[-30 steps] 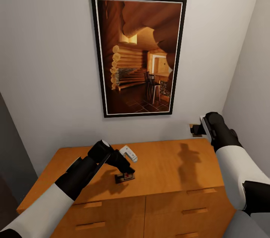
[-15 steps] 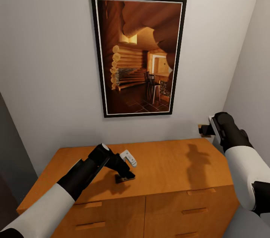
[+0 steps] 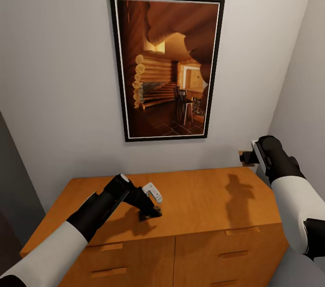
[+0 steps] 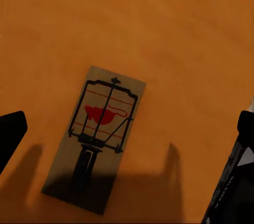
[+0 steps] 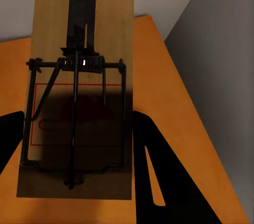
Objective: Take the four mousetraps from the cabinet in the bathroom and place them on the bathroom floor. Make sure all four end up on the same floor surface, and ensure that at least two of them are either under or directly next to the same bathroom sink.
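The cabinet [image 3: 198, 205] stands against the white wall, its orange-brown top bare but for one mousetrap [image 3: 150, 214]. A framed picture of a log cabin interior [image 3: 167, 68] hangs on the wall straight above the cabinet.

The left gripper [image 3: 152, 208] reaches down over the cabinet top, towards its front edge and left of its middle, directly over that mousetrap. In the left wrist view the trap [image 4: 95, 136] lies flat on the wood, its dark wire frame and a red mouse print facing up. The gripper's fingers [image 4: 10, 136] stand wide apart on either side of it, and neither finger touches the trap. Their shadows fall across the trap's near end.

The right gripper [image 3: 246, 157] is held up off the cabinet, above its back right corner, close to where the two walls meet. It is clamped on a second mousetrap [image 3: 245, 153], which from the head view is just a small brown sliver at the fingertips. The right wrist view looks along this second trap [image 5: 79, 86] from close by: a pale wooden board with a black spring bar and wire, partly in shadow, and the dark fingers [image 5: 153, 171] show beside its lower part. Behind it lie the cabinet's top and the grey side wall.

Along the cabinet's front, the tops of the drawers [image 3: 225, 251] show with their flat wooden handles, all closed.
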Available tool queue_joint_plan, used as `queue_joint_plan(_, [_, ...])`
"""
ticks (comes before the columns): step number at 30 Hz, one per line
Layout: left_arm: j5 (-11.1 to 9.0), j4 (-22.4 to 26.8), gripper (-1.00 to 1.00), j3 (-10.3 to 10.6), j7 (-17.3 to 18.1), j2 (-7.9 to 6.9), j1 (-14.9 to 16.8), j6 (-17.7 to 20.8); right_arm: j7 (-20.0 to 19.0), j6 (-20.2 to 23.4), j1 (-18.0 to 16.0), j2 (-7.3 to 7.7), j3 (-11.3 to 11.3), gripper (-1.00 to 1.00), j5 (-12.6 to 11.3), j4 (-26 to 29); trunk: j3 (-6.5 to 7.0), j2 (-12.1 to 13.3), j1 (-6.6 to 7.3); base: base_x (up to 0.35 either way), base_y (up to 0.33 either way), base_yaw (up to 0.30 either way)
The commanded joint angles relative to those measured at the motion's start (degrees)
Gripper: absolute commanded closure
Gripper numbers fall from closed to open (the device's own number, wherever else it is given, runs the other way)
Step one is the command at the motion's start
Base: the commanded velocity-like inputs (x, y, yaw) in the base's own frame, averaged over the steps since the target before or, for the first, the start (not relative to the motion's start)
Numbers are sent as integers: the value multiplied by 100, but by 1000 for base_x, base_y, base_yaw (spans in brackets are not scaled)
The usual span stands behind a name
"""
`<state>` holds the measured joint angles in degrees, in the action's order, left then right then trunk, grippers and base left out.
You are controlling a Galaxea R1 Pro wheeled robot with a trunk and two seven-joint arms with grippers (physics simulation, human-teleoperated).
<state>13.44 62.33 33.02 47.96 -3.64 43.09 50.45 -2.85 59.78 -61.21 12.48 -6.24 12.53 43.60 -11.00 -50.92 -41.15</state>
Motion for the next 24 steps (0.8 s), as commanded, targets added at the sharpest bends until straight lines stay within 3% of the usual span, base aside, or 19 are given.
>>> queue_joint_plan(1, [55,-14,-100,5,53,-12,6,7,-21,22,-5,-1,-9,100,23,4,-9,-7,-1,0,0,0])
queue_joint_plan(8, [53,-475,-100,-16,55,-69,6,-255,-22,22,-5,-1,-9,100,17,-33,-9,-7,-1,0,0,0])
queue_joint_plan(10, [53,-587,-100,-93,56,-74,6,-417,-18,22,-5,-1,-9,100,19,-77,-9,-7,-1,0,0,0])
queue_joint_plan(15, [67,-754,-100,-590,56,-79,6,-594,-14,22,-5,0,-9,100,28,-183,-9,-7,-1,0,0,0])
queue_joint_plan(17, [78,-773,-100,-686,56,-77,6,-612,-14,22,-5,0,-9,100,29,-197,-9,-7,-1,0,0,0])
queue_joint_plan(24, [88,-783,-100,-779,48,-72,6,-628,-14,22,-5,0,-9,100,30,-213,-9,-7,-1,0,0,0])
